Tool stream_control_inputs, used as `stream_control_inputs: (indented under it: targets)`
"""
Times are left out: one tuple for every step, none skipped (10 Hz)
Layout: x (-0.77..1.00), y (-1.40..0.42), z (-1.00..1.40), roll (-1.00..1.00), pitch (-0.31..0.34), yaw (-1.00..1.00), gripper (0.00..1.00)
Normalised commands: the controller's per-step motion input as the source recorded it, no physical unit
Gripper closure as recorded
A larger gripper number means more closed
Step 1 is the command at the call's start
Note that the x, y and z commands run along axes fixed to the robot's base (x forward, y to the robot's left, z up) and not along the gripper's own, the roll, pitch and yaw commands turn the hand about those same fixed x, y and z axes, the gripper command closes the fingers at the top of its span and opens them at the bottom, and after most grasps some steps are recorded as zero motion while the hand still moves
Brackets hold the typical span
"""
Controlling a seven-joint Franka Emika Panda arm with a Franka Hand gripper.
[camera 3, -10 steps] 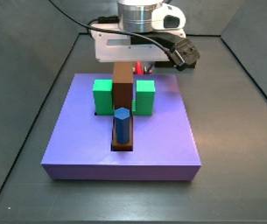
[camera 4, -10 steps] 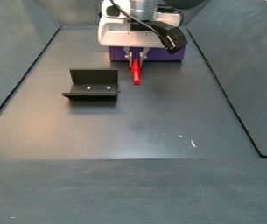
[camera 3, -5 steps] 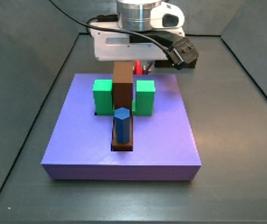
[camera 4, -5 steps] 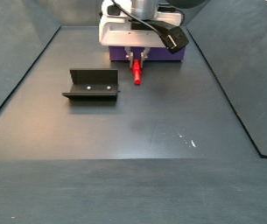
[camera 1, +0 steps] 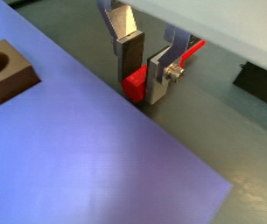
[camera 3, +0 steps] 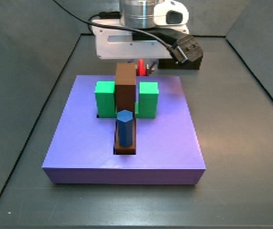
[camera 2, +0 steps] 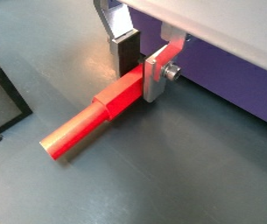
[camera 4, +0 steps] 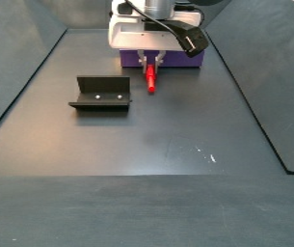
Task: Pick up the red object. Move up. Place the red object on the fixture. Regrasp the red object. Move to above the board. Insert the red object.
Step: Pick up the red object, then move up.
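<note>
The red object (camera 2: pixel 92 120) lies flat on the grey floor, close to the edge of the board (camera 3: pixel 163 134). My gripper (camera 2: pixel 142 80) is down at the floor, its two fingers pressed against the sides of the square end of the red object (camera 1: pixel 135 86). In a side view the gripper (camera 4: pixel 147 64) stands just in front of the board (camera 4: pixel 185 61), and the red object (camera 4: pixel 149 83) points away from it. The fixture (camera 4: pixel 100 95) sits on the floor apart from the gripper, with nothing in it.
Two green blocks (camera 3: pixel 105 98) (camera 3: pixel 149 97), a long brown bar (camera 3: pixel 126 89) and a blue peg (camera 3: pixel 124 127) stand on the board. A brown block with a round hole (camera 1: pixel 1 70) shows in a wrist view. Dark walls enclose the floor.
The fingers have closed; the gripper stays at the red object on the floor.
</note>
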Motion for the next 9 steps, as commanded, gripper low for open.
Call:
stream_control_inputs:
  targets:
    - [0.00, 0.00, 0.00, 0.00, 0.000, 0.00, 1.00]
    - [0.00, 0.00, 0.00, 0.00, 0.000, 0.00, 1.00]
    - [0.00, 0.00, 0.00, 0.00, 0.000, 0.00, 1.00]
    - [0.00, 0.00, 0.00, 0.00, 0.000, 0.00, 1.00]
    - [0.00, 0.00, 0.00, 0.00, 0.000, 0.00, 1.00]
    - [0.00, 0.00, 0.83, 0.00, 0.000, 0.00, 1.00]
    - [-0.05, 0.04, 0.78, 0.01, 0.029, -0.01, 1.00]
    - [-0.08, 0.04, 0.57, -0.01, 0.033, -0.01, 1.00]
    - [-0.05, 0.01, 0.27, -0.05, 0.001, -0.01, 1.00]
